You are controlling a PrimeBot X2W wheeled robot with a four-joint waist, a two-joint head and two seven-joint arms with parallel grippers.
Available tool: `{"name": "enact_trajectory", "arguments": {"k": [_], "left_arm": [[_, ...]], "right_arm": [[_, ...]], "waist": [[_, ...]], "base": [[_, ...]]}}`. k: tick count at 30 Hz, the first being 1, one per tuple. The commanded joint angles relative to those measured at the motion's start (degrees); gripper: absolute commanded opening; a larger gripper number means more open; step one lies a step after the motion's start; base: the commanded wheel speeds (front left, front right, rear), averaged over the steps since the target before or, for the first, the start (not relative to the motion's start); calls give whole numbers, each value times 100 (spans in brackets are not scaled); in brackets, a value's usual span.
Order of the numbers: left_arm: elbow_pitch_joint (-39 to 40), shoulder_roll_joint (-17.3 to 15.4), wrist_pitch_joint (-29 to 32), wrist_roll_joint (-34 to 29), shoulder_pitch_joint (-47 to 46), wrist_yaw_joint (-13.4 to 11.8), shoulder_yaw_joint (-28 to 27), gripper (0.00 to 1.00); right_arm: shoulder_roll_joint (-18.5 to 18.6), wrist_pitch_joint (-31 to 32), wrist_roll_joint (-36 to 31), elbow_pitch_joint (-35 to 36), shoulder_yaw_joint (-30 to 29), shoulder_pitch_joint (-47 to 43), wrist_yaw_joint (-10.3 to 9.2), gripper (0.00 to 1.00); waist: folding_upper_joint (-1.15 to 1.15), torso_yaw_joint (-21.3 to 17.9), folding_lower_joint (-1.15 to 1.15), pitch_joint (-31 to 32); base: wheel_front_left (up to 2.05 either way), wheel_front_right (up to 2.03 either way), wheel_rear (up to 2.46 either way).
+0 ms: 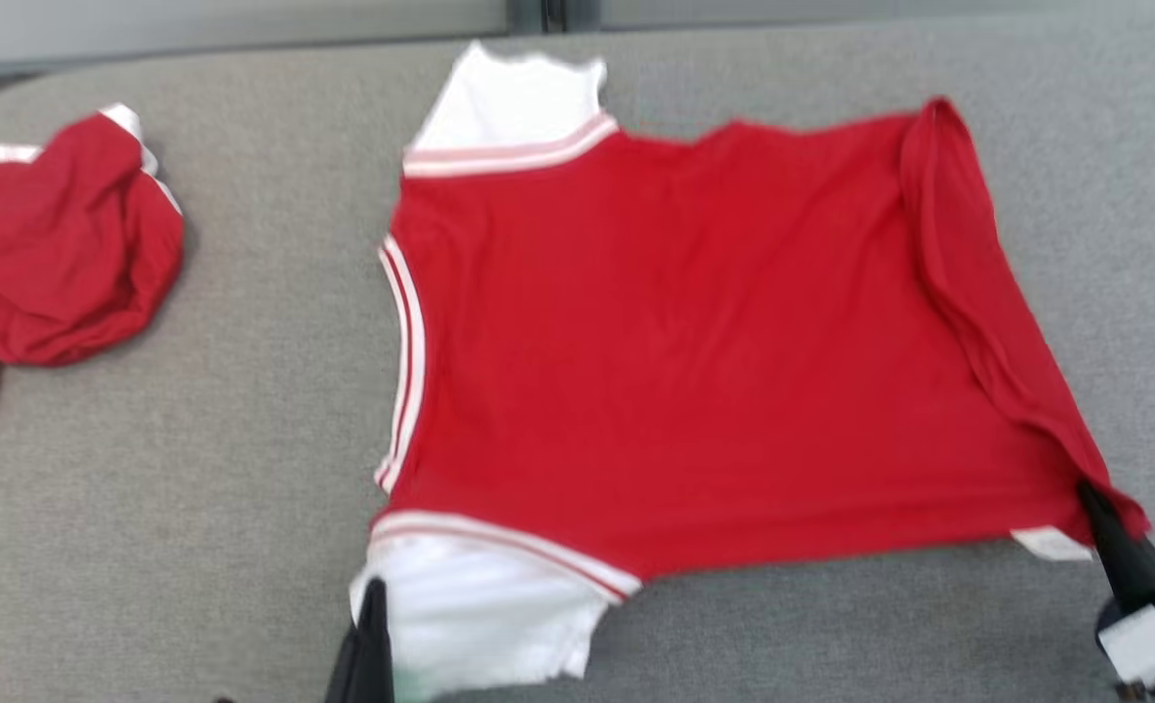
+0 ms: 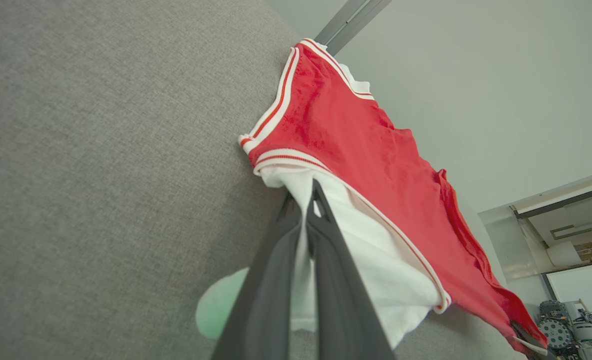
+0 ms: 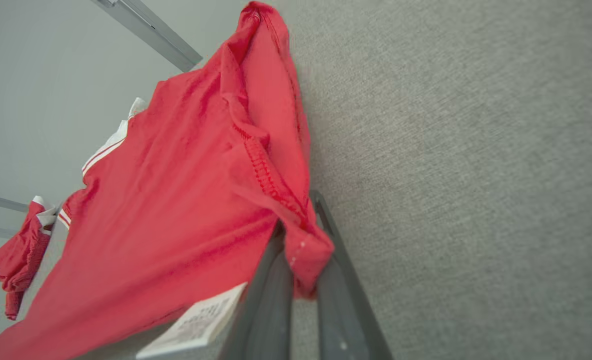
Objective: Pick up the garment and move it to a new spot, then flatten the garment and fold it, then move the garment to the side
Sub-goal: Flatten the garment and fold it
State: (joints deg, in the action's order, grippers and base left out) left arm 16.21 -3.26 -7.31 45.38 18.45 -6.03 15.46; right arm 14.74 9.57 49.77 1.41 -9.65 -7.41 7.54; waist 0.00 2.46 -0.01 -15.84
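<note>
Surface: grey woven tabletop (image 1: pixel 245 439), rounded at its far-left corner.
Room: pale wall (image 2: pixel 476 75) behind it.
Far left: crumpled red bundle (image 1: pixel 60 264), well apart from the rest.
Left end effector (image 2: pixel 310 200): pressed together on the near white sleeve.
Garment (image 1: pixel 684 342): red jersey spread flat mid-tabletop, collar leftward, right hem rolled over.
Right end effector (image 3: pixel 300 220): pinching the near hem corner, just beside a white tag (image 3: pixel 195 320).

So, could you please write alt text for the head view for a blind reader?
A red shirt lies spread on a grey fabric surface, the left gripper pinching its near white sleeve and the right gripper a hem corner. A crumpled red garment lies far left.
</note>
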Motion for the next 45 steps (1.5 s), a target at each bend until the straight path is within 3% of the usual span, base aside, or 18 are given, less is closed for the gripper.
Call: {"name": "enact_trajectory", "arguments": {"k": [1, 5, 11, 19, 28, 45], "left_arm": [[26, -14, -32, 64, 196, -81, 14, 0], [-103, 11, 59, 262, 326, -141, 300, 0], [-246, -17, 329, 240, -231, -164, 443, 0], [32, -280, 810, 182, -874, -326, 342, 0], [390, -463, 1313, 253, -1341, -614, 166, 0], [-809, -505, 2018, 172, -2970, -643, 297, 0]], "right_arm": [[-38, 4, 11, 37, -120, -236, -10, 0], [-105, 89, -89, 48, -143, -440, -10, 0], [-182, 79, -233, -288, 43, 32, -8, 0], [126, -118, -895, -780, 510, 490, -5, 0], [426, 229, -993, -589, 718, 1038, -6, 0], [525, 1141, -1303, -746, 1013, 1918, -5, 0]], "waist": [[0, 129, 1, 785], [0, 46, 1, 584], [0, -178, 1, 269], [0, -383, 1, -5], [0, -581, 1, -108], [0, -463, 1, -269]], "base": [[0, 0, 0], [0, 0, 0], [0, 0, 0], [0, 0, 0], [0, 0, 0], [0, 0, 0]]}}
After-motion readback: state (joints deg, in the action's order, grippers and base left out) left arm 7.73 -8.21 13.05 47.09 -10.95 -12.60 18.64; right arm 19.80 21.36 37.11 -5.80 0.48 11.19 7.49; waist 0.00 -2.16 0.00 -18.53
